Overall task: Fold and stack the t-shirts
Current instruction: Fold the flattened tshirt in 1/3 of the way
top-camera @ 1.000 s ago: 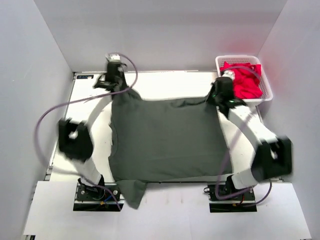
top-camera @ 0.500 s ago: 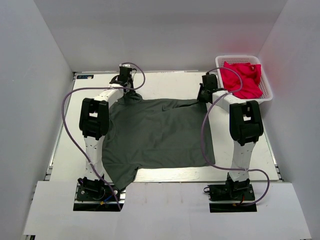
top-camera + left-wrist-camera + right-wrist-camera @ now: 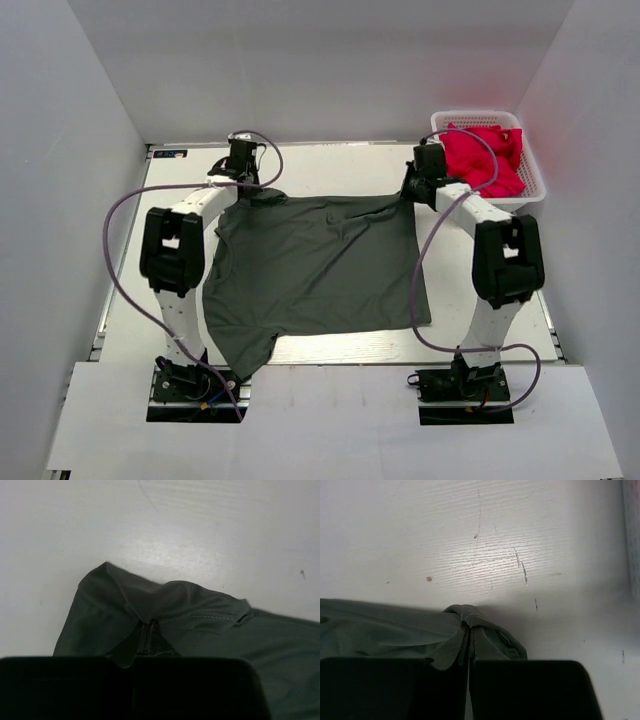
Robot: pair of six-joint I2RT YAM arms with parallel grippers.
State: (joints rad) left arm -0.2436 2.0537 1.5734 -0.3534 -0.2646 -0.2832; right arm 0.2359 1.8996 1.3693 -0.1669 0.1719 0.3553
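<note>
Top external view: dark grey t-shirt (image 3: 320, 270) spread flat across frame centre.
Left gripper (image 3: 243, 170): closed, pinching upper-left shirt corner.
Right gripper (image 3: 418, 188): closed, pinching upper-right shirt corner.
Red t-shirts (image 3: 495, 170): inside basket (image 3: 533, 165), upper right.

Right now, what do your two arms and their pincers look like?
The left arm and right arm are white tubes with bulky black joint blocks. A greyish-purple cable loops loosely beside each. The left pincer and right pincer have blunt, flat black fingers.
</note>
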